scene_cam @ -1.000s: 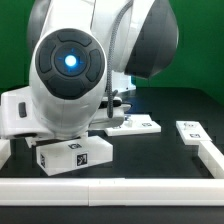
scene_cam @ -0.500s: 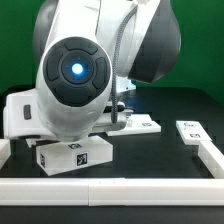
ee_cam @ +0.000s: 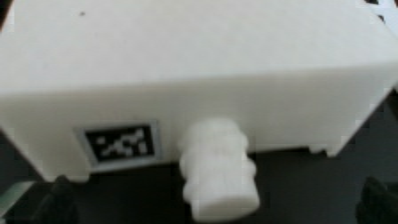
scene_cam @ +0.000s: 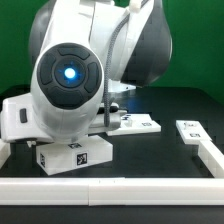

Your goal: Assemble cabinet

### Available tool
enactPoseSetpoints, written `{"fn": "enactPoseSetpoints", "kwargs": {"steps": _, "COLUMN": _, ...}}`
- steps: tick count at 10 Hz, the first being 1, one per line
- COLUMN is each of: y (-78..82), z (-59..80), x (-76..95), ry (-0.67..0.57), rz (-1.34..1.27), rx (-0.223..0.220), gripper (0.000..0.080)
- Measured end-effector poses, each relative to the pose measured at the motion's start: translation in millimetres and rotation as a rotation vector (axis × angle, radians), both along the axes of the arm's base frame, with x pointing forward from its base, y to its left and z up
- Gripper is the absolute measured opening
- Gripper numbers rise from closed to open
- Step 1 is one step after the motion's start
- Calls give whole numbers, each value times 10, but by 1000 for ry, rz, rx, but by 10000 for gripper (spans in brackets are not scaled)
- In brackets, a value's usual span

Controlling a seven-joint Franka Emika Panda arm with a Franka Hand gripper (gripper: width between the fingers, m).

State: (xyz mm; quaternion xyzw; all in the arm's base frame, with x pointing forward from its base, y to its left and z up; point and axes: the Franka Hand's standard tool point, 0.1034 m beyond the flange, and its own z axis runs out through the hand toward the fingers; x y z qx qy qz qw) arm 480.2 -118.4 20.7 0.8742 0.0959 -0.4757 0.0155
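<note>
The cabinet [ee_cam: 187, 85] fills the wrist view: a white box face with one square black-and-white tag [ee_cam: 119, 142] and a small round white knob [ee_cam: 217, 170] sticking out toward the camera. My gripper [ee_cam: 210, 202] is open, its dark fingers [ee_cam: 39, 200] at the two sides of the picture with the knob between them, not touching. In the exterior view the arm hides the gripper and most of the cabinet [scene_cam: 14, 116], which shows at the exterior view's left.
A long white block with tags [scene_cam: 75, 155] lies in front of the arm. The marker board [scene_cam: 140, 124] lies mid-table. A small white tagged part [scene_cam: 190, 131] lies at the exterior view's right. A white rail [scene_cam: 120, 189] borders the black table.
The arm has sunk a little and shifted slightly. The parts on the table have not moved.
</note>
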Motion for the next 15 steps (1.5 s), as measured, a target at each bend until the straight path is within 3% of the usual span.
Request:
{"fn": "enactPoseSetpoints", "kwargs": {"steps": 7, "y": 69, "z": -92, "x": -71, "ry": 5, "rz": 17, "rx": 8, "gripper": 797}}
{"fn": "enactPoseSetpoints", "kwargs": {"steps": 9, "y": 71, "z": -94, "x": -72, "ry": 5, "rz": 18, "rx": 9, "gripper": 561}}
{"fn": "enactPoseSetpoints", "kwargs": {"steps": 10, "y": 72, "z": -95, "x": -73, "ry": 5, "rz": 18, "rx": 9, "gripper": 561}}
{"fn": "enactPoseSetpoints", "kwargs": {"steps": 11, "y": 73, "z": -96, "x": -73, "ry": 6, "rz": 19, "rx": 9, "gripper": 354}}
{"fn": "enactPoseSetpoints", "kwargs": {"steps": 12, "y": 74, "z": -97, "x": -74, "ry": 6, "rz": 19, "rx": 9, "gripper": 200}}
{"fn": "enactPoseSetpoints", "kwargs": {"steps": 15, "y": 74, "z": -90, "x": -72, "ry": 8, "rz": 23, "rx": 16, "gripper": 199}}
